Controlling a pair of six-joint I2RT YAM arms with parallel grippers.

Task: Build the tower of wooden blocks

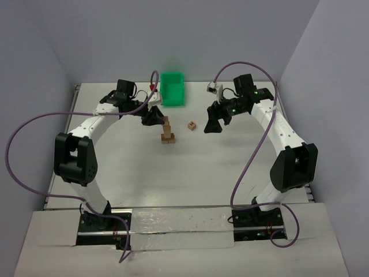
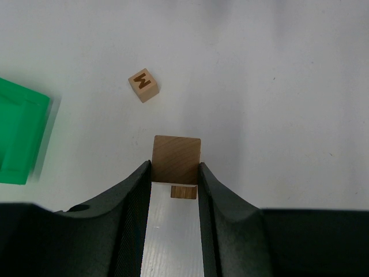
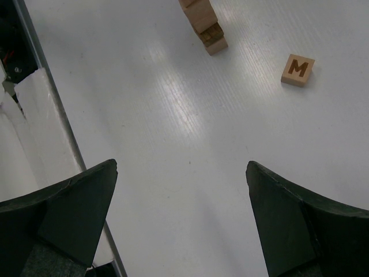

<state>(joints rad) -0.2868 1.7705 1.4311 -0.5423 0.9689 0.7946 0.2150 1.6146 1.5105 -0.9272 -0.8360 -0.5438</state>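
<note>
The tower (image 1: 167, 132) is a narrow column of tan wood blocks on a wider base, mid-table; it also shows at the top of the right wrist view (image 3: 203, 23). My left gripper (image 1: 155, 116) is at the tower's top, shut on a plain tan wood block (image 2: 176, 158) whose sides touch both fingers (image 2: 136, 190). One loose block marked "M" (image 1: 192, 124) lies flat on the table right of the tower; it also shows in the left wrist view (image 2: 143, 85) and the right wrist view (image 3: 298, 70). My right gripper (image 1: 212, 126) is open and empty (image 3: 181, 167), hovering right of the loose block.
A green plastic bin (image 1: 172, 88) stands at the back, behind the tower, and its corner shows in the left wrist view (image 2: 20, 135). The small grey-white box (image 1: 213, 88) at the back right is my right wrist camera. The table's edge rail (image 3: 43, 115) runs along the left of the right wrist view.
</note>
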